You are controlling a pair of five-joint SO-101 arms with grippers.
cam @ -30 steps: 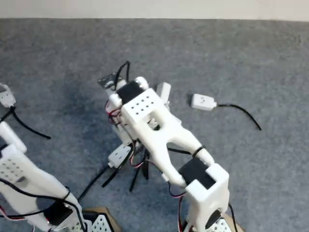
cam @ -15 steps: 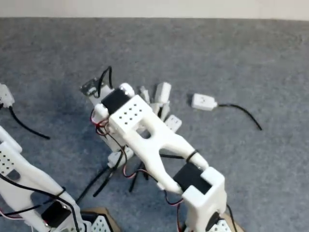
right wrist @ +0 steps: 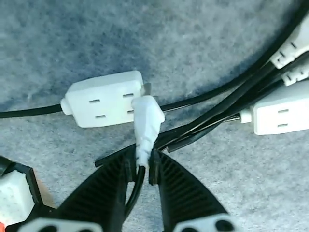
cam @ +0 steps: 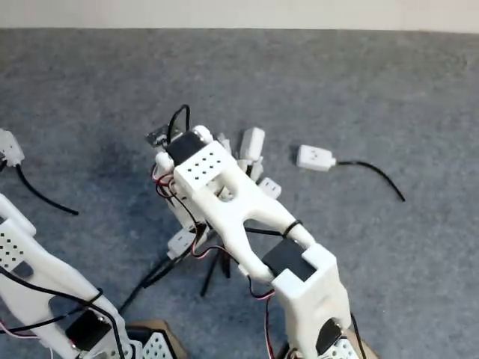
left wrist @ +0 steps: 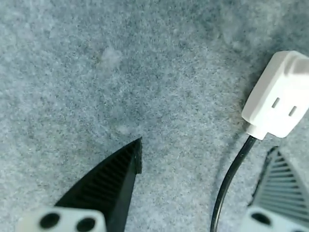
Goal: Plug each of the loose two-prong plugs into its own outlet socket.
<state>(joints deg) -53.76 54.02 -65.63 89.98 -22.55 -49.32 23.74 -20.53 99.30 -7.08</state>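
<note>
White plug [right wrist: 147, 121] is pinched near its cord end in the right gripper [right wrist: 141, 162], whose jaws are narrow around it, low over the grey carpet [right wrist: 72, 38]. Its prongs meet the end of a socket [right wrist: 104, 99], seemingly off the slots; whether either has entered I cannot tell. Held so far back, the plug may pivot under a push and skid off. Nothing braces the socket, so it may slide away. Black cords [right wrist: 227, 108] just beside could snag. The left gripper [left wrist: 206, 150] hangs wide open, another socket [left wrist: 280, 96] near one finger.
</note>
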